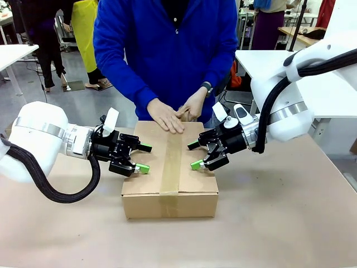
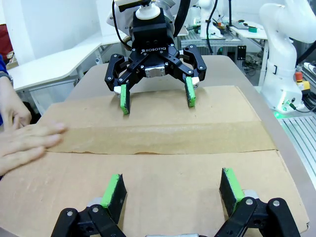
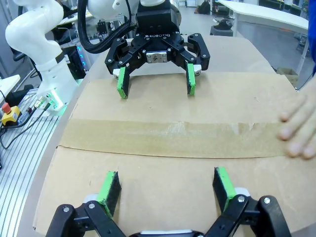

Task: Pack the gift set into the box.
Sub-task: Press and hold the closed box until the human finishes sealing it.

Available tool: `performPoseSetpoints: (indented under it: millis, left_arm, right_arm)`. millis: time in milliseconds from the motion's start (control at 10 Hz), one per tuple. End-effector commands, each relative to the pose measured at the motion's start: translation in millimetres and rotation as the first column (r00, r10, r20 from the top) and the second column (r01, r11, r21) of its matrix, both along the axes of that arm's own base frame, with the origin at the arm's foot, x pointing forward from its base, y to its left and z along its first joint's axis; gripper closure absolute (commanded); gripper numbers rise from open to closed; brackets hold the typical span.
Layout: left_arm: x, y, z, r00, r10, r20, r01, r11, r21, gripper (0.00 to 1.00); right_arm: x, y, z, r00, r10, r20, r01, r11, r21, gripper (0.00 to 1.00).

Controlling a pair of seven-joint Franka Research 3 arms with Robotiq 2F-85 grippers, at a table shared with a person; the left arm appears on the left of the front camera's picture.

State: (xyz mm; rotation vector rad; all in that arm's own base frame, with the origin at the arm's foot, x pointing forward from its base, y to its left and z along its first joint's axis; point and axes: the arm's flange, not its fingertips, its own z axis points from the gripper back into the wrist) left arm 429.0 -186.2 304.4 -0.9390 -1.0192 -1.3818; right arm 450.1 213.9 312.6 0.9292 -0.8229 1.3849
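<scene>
We see the box (image 1: 169,176) closed on the table (image 1: 279,223), its top flaps shut and a strip of brown tape (image 1: 170,162) running along the seam from the near edge to the far edge. The gift set cannot be seen; with the flaps shut we cannot tell whether it lies inside.

At the box's left side the left gripper (image 1: 144,158) hovers over the top near the edge, fingers spread wide with nothing between them. At the box's right side the right gripper (image 1: 194,154) faces it across the tape, its jaws likewise apart and empty. In the left wrist view we look over the left gripper (image 2: 173,190) and the taped seam (image 2: 163,138) to the right gripper (image 2: 157,100) on the other side of the box.

At the box's far edge, the person in a blue top rests one hand (image 1: 165,116) flat on the tape end, the other hand (image 1: 193,106) just beside it at the rim.
</scene>
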Motion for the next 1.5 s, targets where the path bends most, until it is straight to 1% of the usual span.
performPoseSetpoints:
  millis: [0, 1000, 1100, 1200, 1300, 1400]
  left_arm:
    - [-1.7, 1.6, -1.1, 1.0, -0.006, 0.006, 0.006, 1.0, -0.008, 0.0]
    - [0.0, 0.0, 0.0, 1.0, 0.0, 0.0, 0.0, 1.0, 0.0, 0.0]
    - [-5.6, 25.6, 30.8, 0.999, -0.002, -0.032, -0.001, 0.996, -0.09, 0.0]
    - [-14.2, 64.7, 53.4, 0.999, 0.03, -0.02, -0.032, 0.987, -0.155, 0.0]
    - [-26.4, 111.4, 65.0, 0.996, 0.093, -0.002, -0.092, 0.974, -0.208, 0.0]
    - [-35.5, 148.7, 62.7, 0.991, 0.136, 0.005, -0.13, 0.956, -0.264, 0.0]
  right_arm:
    - [-0.6, 1.3, -0.8, 1.0, -0.006, 0.002, 0.006, 1.0, 0.006, 0.0]
    - [0.1, 0.0, 0.2, 1.0, 0.0, 0.0, 0.0, 1.0, 0.0, 0.0]
    - [-7.9, -19.8, 22.0, 1.0, -0.011, 0.005, 0.011, 0.997, 0.078, 0.0]
    - [-22.0, -59.2, 43.4, 0.997, -0.071, 0.014, 0.068, 0.987, 0.144, 0.0]
    - [-42.4, -114.8, 59.6, 0.987, -0.153, 0.054, 0.135, 0.959, 0.25, 0.0]
    - [-59.7, -164.5, 63.6, 0.964, -0.256, 0.075, 0.214, 0.909, 0.357, 0.0]
